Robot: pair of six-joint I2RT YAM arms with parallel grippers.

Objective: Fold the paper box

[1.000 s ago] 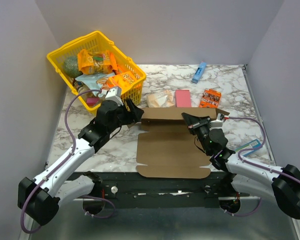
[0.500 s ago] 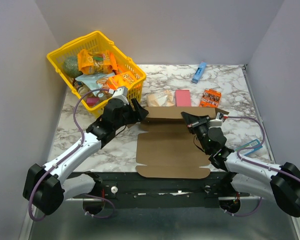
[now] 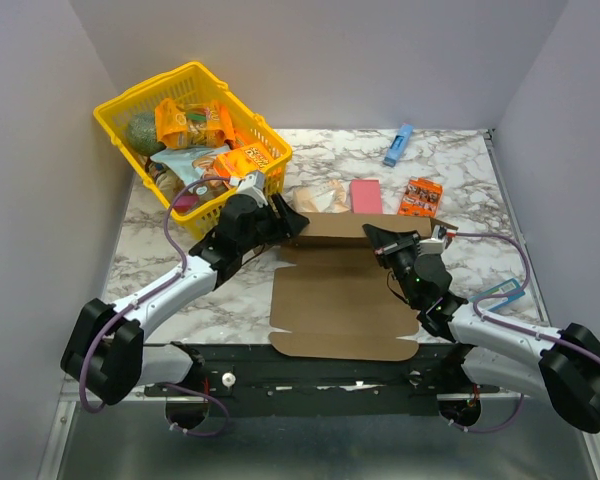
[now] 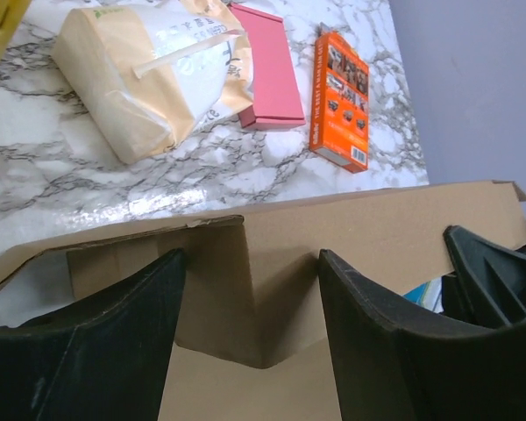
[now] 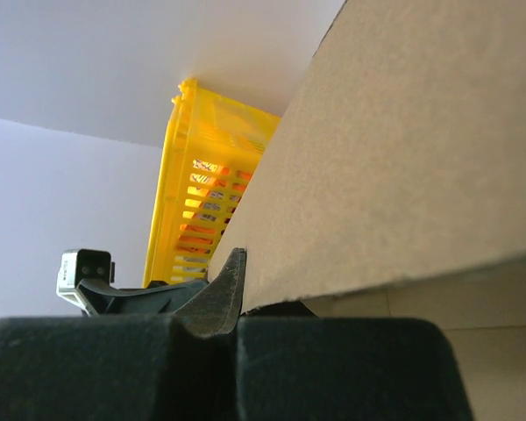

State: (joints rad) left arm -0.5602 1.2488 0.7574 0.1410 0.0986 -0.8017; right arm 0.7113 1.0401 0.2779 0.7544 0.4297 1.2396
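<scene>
The paper box (image 3: pixel 340 300) is a brown cardboard sheet lying flat at the table's near middle, with its far flap (image 3: pixel 345 227) standing up. My left gripper (image 3: pixel 292 222) is at the flap's left end and is open. In the left wrist view its black fingers (image 4: pixel 394 351) stand on either side of a folded corner of the box (image 4: pixel 272 289), without touching it. My right gripper (image 3: pixel 372 235) is shut on the flap near its right end. In the right wrist view the cardboard (image 5: pixel 403 158) rises straight from the closed gripper (image 5: pixel 239 259).
A yellow basket (image 3: pixel 150 92) full of snack packs stands at the back left, just behind my left wrist. Beyond the flap lie a paper snack bag (image 4: pixel 149 79), a pink box (image 4: pixel 267 66) and an orange snack box (image 4: pixel 342 110). A blue item (image 3: pixel 398 145) lies far back, a teal packet (image 3: pixel 502 290) at right.
My left arm has reached forward and to the right, bringing its gripper up to the raised flap's left end, with the jaws slightly narrower. The right gripper and the flap have stayed put.
</scene>
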